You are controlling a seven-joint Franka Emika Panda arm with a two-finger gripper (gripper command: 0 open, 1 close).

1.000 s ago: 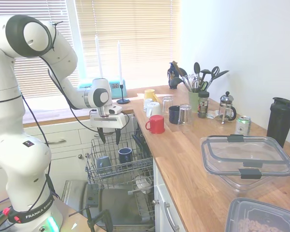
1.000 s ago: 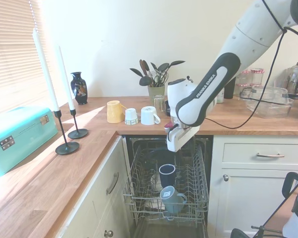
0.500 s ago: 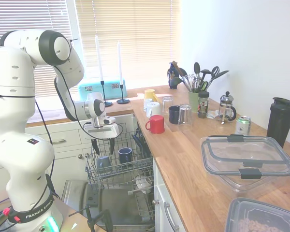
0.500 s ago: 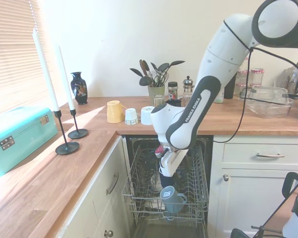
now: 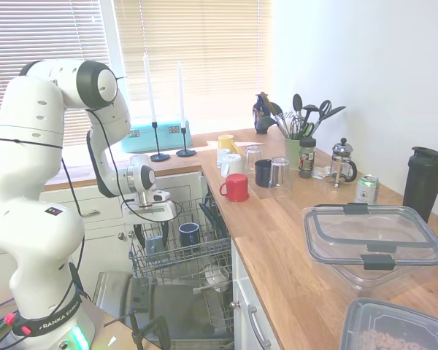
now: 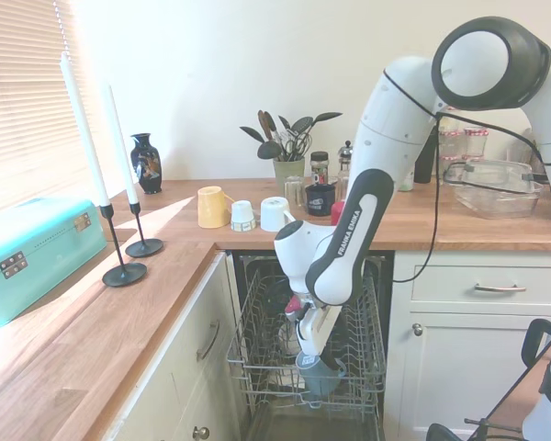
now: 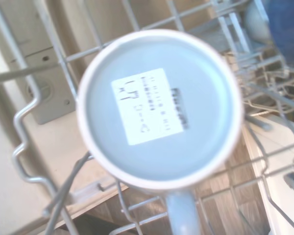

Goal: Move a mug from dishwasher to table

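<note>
White walls (image 6: 257, 64) are plain. Closed slatted blinds (image 5: 197, 51) cover the windows, daylight glowing through them and falling across the window sill (image 6: 37, 349) at 9 o'clock in the second exterior view. White cabinet drawers (image 6: 482, 287) with metal handles stand at 3 o'clock beneath the worktop.

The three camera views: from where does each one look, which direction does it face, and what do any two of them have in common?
First exterior view: above the table, looking along it toward the window; arm at left, over the dishwasher rack.
Second exterior view: from the window-side counter, facing the wall; arm enters from the right.
Wrist view: straight down onto the upturned mug; no robot part shows.
All three share the mug in the wire rack.
</note>
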